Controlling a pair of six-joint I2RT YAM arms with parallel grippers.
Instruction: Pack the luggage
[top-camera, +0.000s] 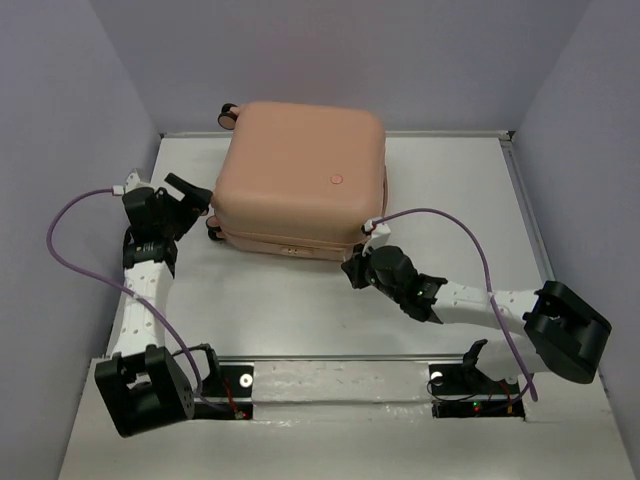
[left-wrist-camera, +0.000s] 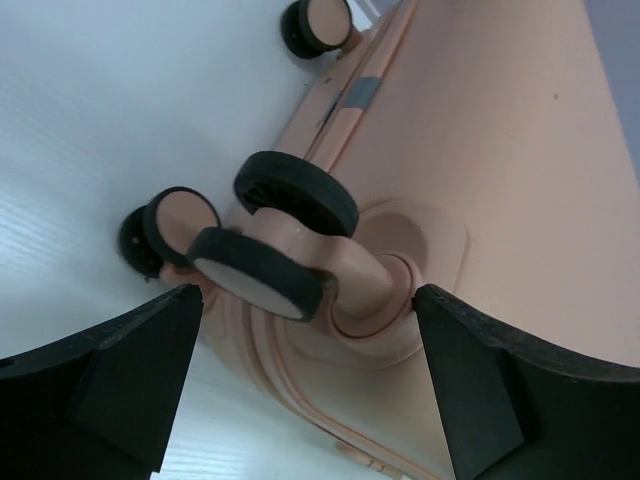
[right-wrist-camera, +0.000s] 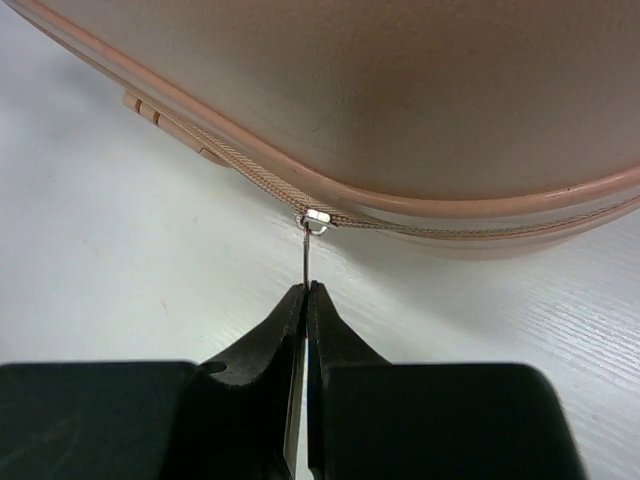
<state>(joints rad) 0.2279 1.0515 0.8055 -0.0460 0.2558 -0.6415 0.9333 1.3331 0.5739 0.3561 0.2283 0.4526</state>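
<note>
The luggage (top-camera: 300, 175), a large peach-pink hard-shell suitcase, lies flat and closed at the back middle of the table. My right gripper (top-camera: 356, 272) is at its near right corner, shut on the thin metal zipper pull (right-wrist-camera: 305, 255) that hangs from the slider (right-wrist-camera: 317, 218) on the zipper band. My left gripper (top-camera: 195, 200) is open at the suitcase's left side, its fingers (left-wrist-camera: 130, 375) astride the corner with a black-and-peach wheel (left-wrist-camera: 262, 270) between them, not touching it that I can see.
The white table (top-camera: 280, 310) has a raised rim at the back and sides. Grey walls close in left, right and back. Purple cables loop from both arms. Two more wheels (left-wrist-camera: 172, 228) show along the suitcase's left edge.
</note>
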